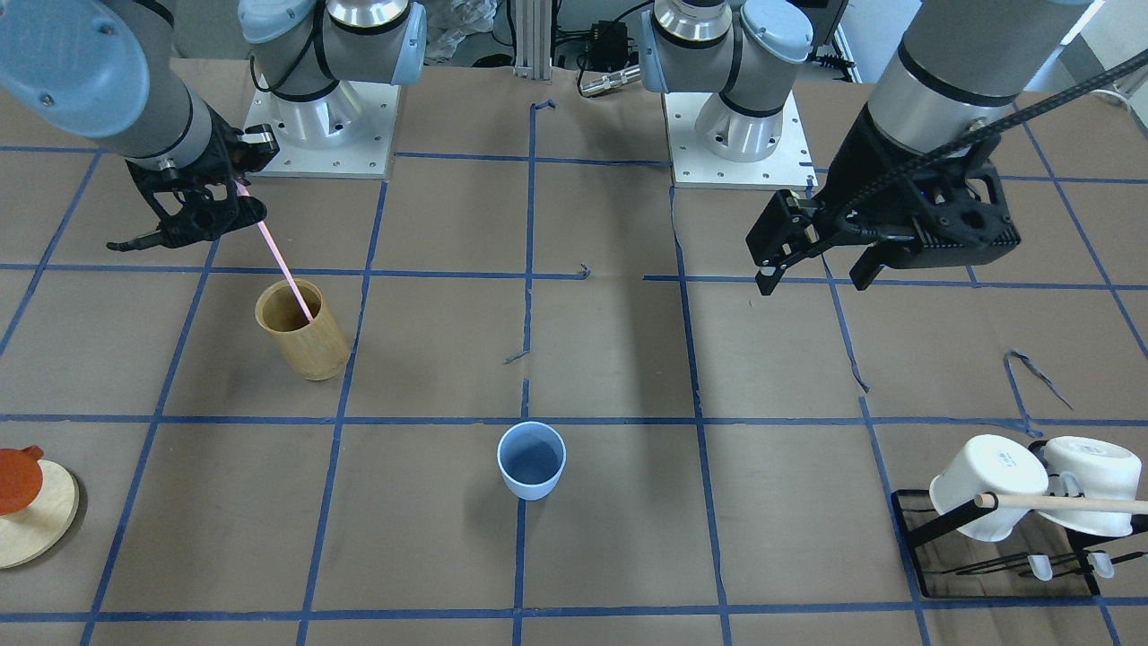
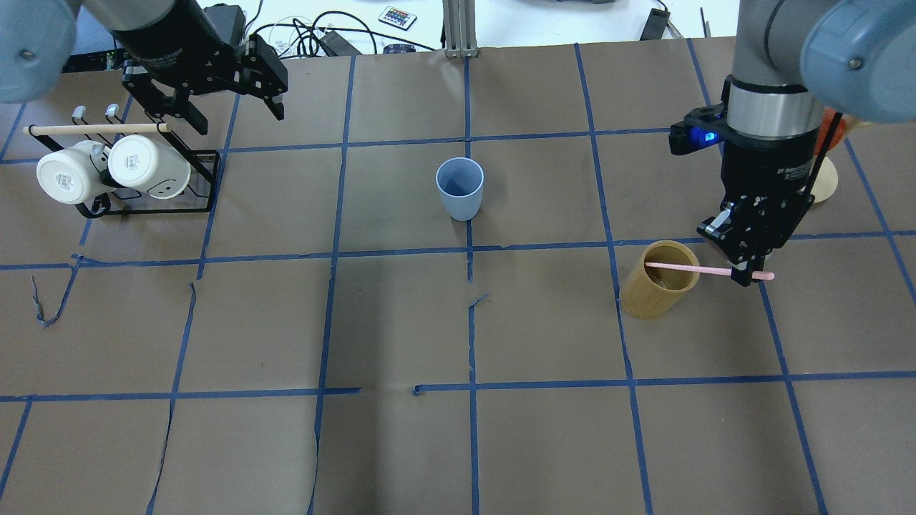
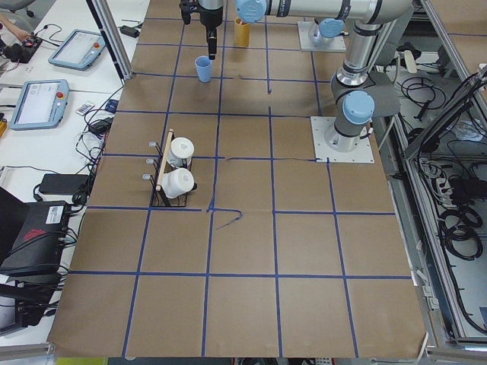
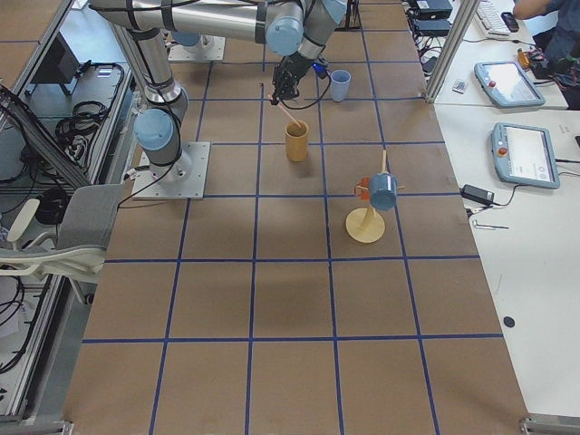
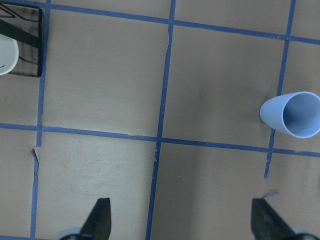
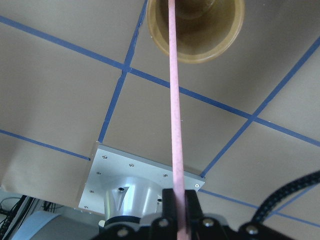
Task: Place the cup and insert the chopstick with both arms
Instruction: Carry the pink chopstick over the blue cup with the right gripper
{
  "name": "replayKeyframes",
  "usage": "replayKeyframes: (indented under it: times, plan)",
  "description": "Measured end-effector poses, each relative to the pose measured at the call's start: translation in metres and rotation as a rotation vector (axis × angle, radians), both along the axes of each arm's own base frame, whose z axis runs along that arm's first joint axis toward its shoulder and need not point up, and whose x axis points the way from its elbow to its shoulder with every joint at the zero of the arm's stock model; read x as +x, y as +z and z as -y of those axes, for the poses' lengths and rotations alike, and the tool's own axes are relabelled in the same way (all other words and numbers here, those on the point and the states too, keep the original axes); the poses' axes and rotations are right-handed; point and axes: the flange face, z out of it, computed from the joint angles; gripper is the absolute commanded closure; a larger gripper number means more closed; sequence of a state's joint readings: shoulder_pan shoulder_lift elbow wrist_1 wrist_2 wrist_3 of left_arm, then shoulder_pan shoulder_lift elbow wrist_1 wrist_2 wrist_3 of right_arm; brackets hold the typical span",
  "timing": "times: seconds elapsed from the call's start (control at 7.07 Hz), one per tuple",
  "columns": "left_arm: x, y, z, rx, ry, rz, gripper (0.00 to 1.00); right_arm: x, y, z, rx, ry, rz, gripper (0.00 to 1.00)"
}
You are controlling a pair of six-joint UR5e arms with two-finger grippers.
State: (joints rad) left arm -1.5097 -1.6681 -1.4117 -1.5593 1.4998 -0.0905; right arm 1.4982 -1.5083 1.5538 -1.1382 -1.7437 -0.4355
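"Brown paper with a blue tape grid covered the table point(image 2: 401, 322), didn't it? Where was the blue cup point(image 2: 459, 187)?"

"Upright and alone, just above the middle of the overhead frame, on a tape line, with nothing touching it."

"And the pink chopstick point(image 2: 687, 268)?"

"Right of centre in that same frame. The right gripper point(image 2: 749, 274) had its jaws clamped on the upper end. The stick slanted down, and its lower end lay within the rim of the bamboo holder point(image 2: 658, 286), which stood upright. How deep it reached I could not tell."

"The left gripper point(image 2: 237, 113)?"

"Upper left, in the air, jaws wide apart with nothing between them. It was near the black rack point(image 2: 212, 179) that held two white mugs point(image 2: 147, 166). Its wrist view caught the blue cup at the right edge."
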Motion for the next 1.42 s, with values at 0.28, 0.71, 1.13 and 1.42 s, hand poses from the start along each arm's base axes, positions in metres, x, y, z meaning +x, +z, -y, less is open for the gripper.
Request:
replayKeyframes:
  times: [0.28,0.71,1.13,1.42]
  plan:
    - [0.006,0.013,-0.014,0.011,0.008,0.026,0.0,0.003,0.042,0.01,-0.06,0.001,-0.001,1.0]
    - [0.01,0.034,-0.037,-0.031,0.003,0.104,0.0,0.042,0.054,0.034,-0.11,-0.057,0.013,1.0]
    - [0.01,0.034,-0.034,-0.092,0.008,0.108,0.0,0.176,0.036,0.078,-0.151,0.002,-0.037,0.97]
    - [0.011,0.028,-0.034,-0.09,0.007,0.111,0.0,0.236,0.02,0.092,-0.154,0.057,-0.024,0.95]
